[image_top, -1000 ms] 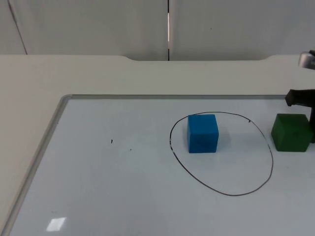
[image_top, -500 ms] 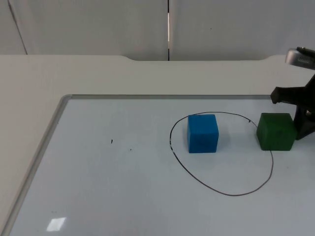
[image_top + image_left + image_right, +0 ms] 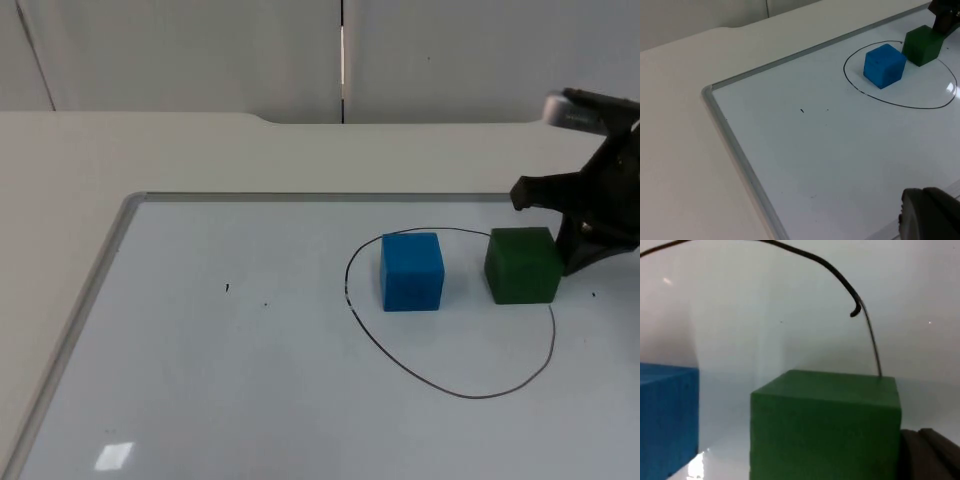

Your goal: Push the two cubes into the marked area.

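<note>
Two cubes sit on the whiteboard [image 3: 200, 380]: the blue cube [image 3: 411, 271] inside the drawn circle [image 3: 452, 390], faces roughly square to the board's edges, and the green cube [image 3: 521, 265] just beside it on the circle's right edge. Right gripper [image 3: 570, 225] touches its far side; its fingers are shut. Left gripper [image 3: 927, 215] waits over the board's near side

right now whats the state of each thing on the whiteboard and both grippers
blue foam cube: upright, inside the drawn ring, apart from the green one
green foam cube: upright, at the ring's right edge
black drawn ring: marked on the whiteboard
right gripper: against the green cube's right side
left gripper: waiting, off the cubes
</note>
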`<state>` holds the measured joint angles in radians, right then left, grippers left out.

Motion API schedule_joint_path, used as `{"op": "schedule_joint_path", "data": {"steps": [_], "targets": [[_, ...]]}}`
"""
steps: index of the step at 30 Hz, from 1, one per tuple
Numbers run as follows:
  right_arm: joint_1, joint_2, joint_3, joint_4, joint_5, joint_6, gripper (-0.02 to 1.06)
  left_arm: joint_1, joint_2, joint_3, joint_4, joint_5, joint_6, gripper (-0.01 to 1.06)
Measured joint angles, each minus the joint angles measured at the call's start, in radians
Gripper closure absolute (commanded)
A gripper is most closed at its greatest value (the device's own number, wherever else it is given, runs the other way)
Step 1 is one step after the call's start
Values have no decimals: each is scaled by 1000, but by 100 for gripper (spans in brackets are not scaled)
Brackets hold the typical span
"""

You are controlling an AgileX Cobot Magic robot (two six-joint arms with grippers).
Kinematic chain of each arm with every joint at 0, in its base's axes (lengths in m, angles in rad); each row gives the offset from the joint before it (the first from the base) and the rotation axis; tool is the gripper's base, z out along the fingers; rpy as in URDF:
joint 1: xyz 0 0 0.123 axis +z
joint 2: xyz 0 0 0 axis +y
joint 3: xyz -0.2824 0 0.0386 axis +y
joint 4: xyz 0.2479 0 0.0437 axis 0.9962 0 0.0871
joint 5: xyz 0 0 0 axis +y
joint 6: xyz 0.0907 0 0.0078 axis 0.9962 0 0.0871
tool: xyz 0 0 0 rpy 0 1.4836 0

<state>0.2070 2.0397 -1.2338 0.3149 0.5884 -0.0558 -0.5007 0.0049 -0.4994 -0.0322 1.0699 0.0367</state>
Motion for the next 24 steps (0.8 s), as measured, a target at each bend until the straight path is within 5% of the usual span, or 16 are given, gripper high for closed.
{"op": "schedule_joint_path", "data": {"steps": [24], "targets": [[74, 0, 0, 4, -83, -2, 105, 0, 0, 0, 0, 0, 0, 105]]}}
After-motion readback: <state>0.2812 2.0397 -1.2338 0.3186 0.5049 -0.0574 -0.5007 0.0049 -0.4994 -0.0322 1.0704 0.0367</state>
